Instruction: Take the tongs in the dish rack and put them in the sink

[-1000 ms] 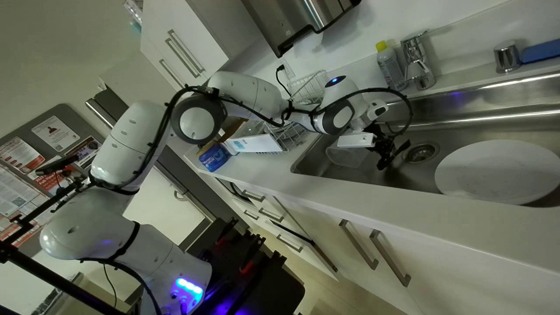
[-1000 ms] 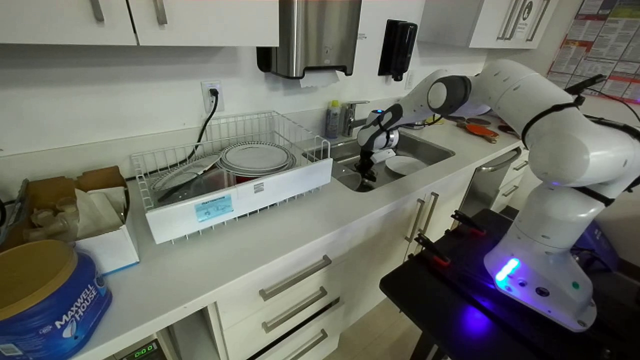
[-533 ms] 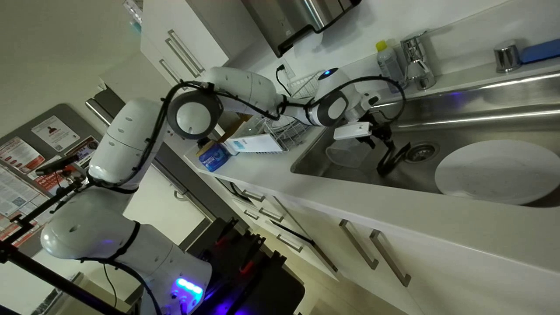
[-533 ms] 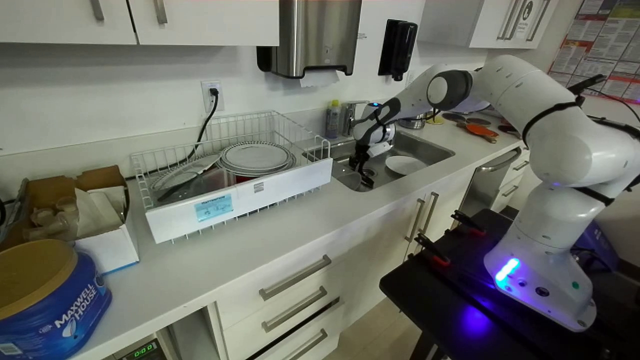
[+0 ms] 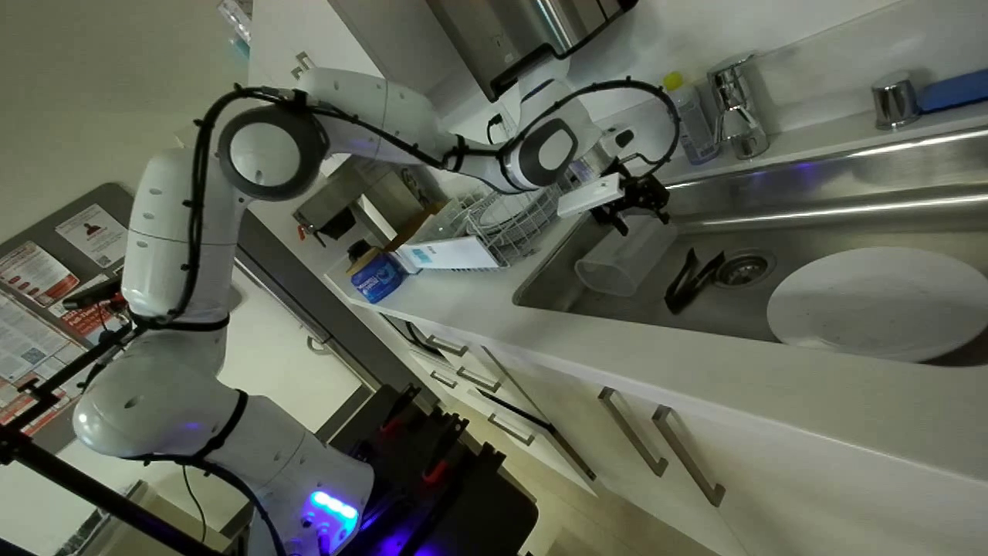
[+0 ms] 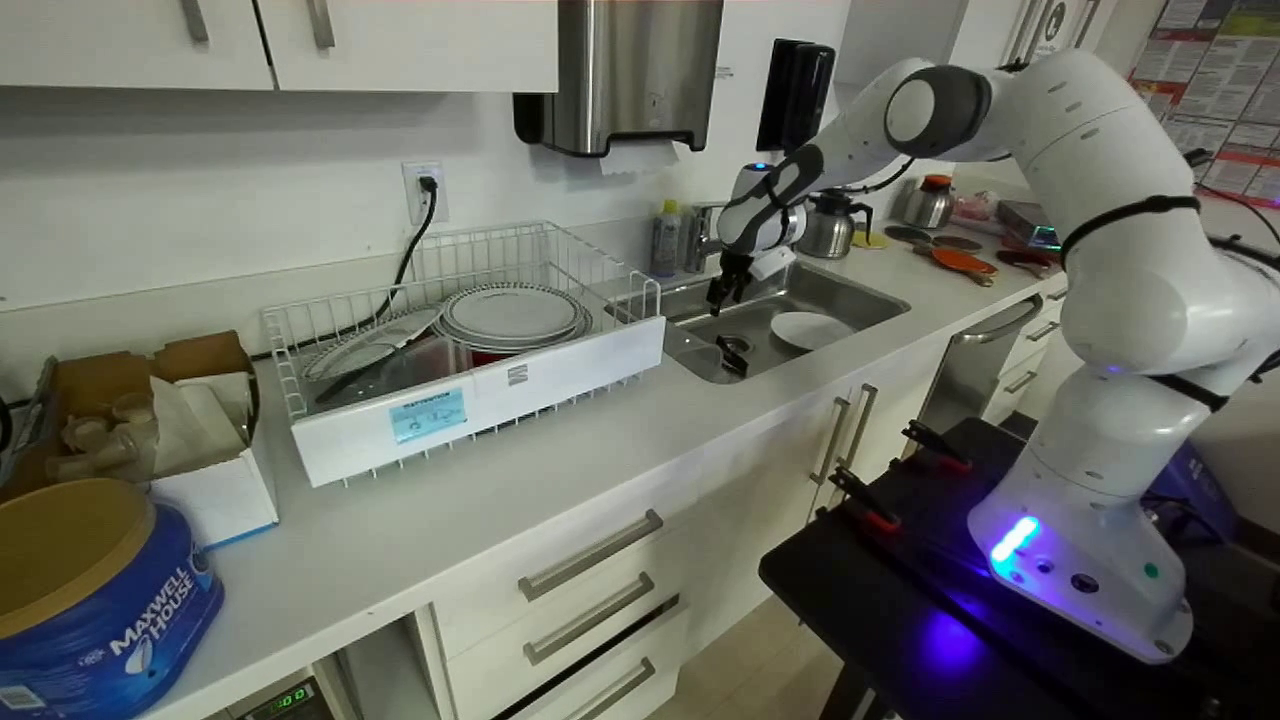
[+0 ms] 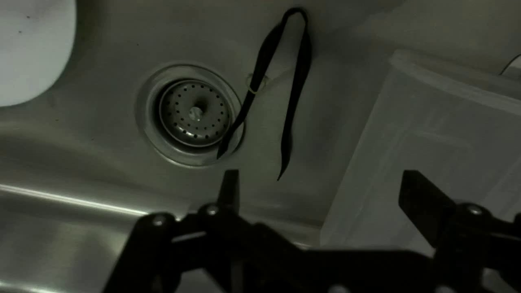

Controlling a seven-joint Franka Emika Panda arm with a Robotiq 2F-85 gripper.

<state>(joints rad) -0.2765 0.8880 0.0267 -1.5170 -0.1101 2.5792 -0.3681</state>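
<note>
"Hovering above the long stainless steel sink, your black two-fingered gripper stands released, spread wide. And your slender black V-shaped tongs?"

"They lie apart from it on the sink's floor, one tip over the rim of the round metal drain, near a translucent plastic container."

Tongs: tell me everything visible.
The tongs are slender and blackish, two thin arms joined at a rounded bend, spread in a narrow V; material unclear. They lie on the floor of the sink, one tip overlapping the rim of the drain. A thin pale ring appears to encircle that arm. The open claw doesn't touch them.
</note>
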